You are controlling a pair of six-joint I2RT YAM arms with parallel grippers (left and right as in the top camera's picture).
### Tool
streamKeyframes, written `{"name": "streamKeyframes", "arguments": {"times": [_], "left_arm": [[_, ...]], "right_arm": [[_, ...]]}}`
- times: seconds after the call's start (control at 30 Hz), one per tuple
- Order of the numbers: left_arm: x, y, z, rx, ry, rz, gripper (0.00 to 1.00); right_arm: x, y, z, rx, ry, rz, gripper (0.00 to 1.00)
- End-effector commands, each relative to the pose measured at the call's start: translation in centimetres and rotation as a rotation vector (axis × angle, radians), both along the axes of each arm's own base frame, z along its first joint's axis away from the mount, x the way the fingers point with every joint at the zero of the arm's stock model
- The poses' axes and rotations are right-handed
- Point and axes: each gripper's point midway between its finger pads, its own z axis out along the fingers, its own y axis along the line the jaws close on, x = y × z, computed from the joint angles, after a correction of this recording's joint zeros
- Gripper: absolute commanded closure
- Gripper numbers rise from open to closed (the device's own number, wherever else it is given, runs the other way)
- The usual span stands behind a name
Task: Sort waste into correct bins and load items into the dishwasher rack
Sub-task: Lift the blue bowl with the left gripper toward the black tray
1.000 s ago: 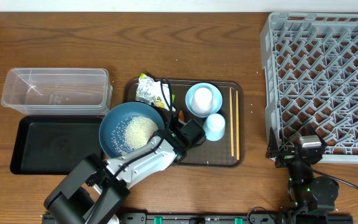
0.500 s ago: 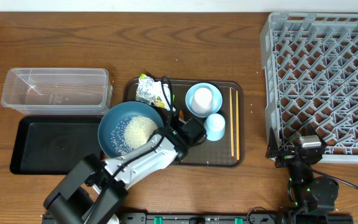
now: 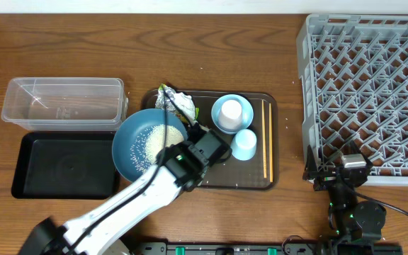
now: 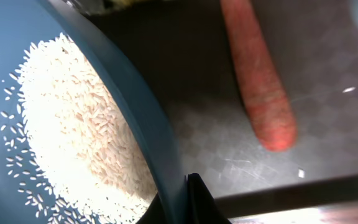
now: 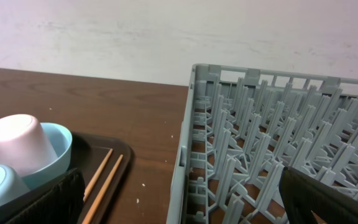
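The large dark blue bowl [image 3: 142, 136] holds a heap of white rice [image 4: 73, 130]. My left gripper [image 3: 187, 144] is shut on its right rim [image 4: 166, 168], one dark fingertip [image 4: 199, 200] outside the wall. An orange carrot [image 4: 257, 81] lies on the brown tray just beyond the rim. The foil wrapper [image 3: 176, 105] sits at the tray's back left, partly behind the bowl. A whitish cup [image 3: 231, 111] stands upside down in the small light blue bowl [image 3: 219, 122], with a light blue cup [image 3: 244, 144] and chopsticks [image 3: 266, 138] nearby. My right gripper [image 5: 188, 205] is open and empty at the dishwasher rack's [image 3: 370, 92] near-left corner.
The clear tub [image 3: 64, 103] stands at the left, with the black tray [image 3: 55, 170] in front of it, both beside the bowl. The brown serving tray [image 3: 246, 180] lies mid-table. A strip of bare wood separates it from the rack.
The left arm has swung and straightened, carrying the dark blue bowl slightly up and toward the back, so it covers part of the wrapper. The right arm has not moved.
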Motion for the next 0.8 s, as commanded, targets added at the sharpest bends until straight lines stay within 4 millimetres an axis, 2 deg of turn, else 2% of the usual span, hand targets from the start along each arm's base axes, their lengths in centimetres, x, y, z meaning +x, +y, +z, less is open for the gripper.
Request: {"name": "streamKeyframes", "arguments": {"times": [0.0, 0.13, 0.3, 0.6, 0.77], "left_arm": [[0.5, -0.3, 3.8, -0.097, -0.095, 0.018, 0.94], [0.3, 0.5, 6.6, -0.165, -0.162, 0.033, 0.94], [-0.2, 3.0, 8.6, -0.202, -0.205, 0.091, 0.94], [0.6, 7.4, 10.1, -0.230, -0.256, 0.254, 0.94], [1.3, 8.7, 9.9, -0.271, -0.239, 0.311, 0.94]], "right_arm": [[0.0, -0.2, -0.1, -0.013, 0.001, -0.006, 0.01], [0.0, -0.2, -0.1, -0.013, 0.001, -0.006, 0.01], [0.0, -0.2, -0.1, -0.013, 0.001, -0.006, 0.01], [0.0, -0.2, -0.1, -0.013, 0.001, -0.006, 0.01], [0.0, -0.2, -0.1, -0.013, 0.001, -0.006, 0.01]]}}
